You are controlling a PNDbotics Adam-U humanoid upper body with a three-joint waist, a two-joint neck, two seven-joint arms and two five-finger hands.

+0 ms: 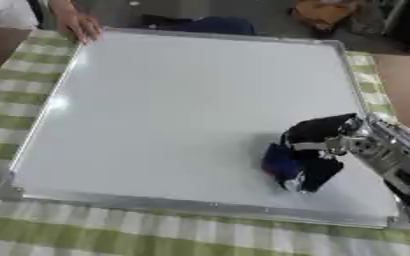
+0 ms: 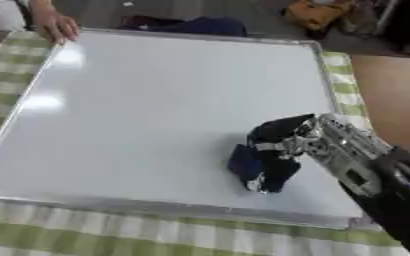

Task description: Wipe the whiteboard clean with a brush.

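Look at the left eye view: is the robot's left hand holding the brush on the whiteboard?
No. The right hand, reaching in from the right, is curled round the blue brush on the whiteboard; no left hand shows.

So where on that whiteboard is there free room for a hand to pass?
Most of the whiteboard is bare: its whole left and middle. Crowded spots: the near right corner, where the right hand holds the blue brush, and the far left corner, under a person's hand.
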